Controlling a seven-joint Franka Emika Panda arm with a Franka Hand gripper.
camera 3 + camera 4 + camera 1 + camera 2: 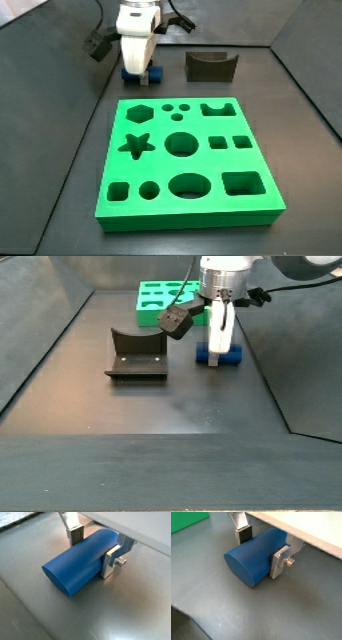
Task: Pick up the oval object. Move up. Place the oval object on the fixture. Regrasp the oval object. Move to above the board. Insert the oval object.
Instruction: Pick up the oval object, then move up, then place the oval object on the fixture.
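The oval object (73,567) is a solid blue peg lying on its side on the dark floor, one oval end facing the camera in both wrist views (254,559). My gripper (92,554) straddles it, and both silver fingers sit flush against its sides with no gap, so it is shut on the peg (260,553). In the side views the gripper (138,70) (218,348) stands upright over the peg (221,356), which rests on the floor. The dark fixture (210,66) (136,356) stands apart beside it. The green board (201,163) lies further off.
Dark walls enclose the floor in both side views. A corner of the green board (184,519) shows in a wrist view. The arm's cable (181,316) hangs beside the gripper, toward the fixture.
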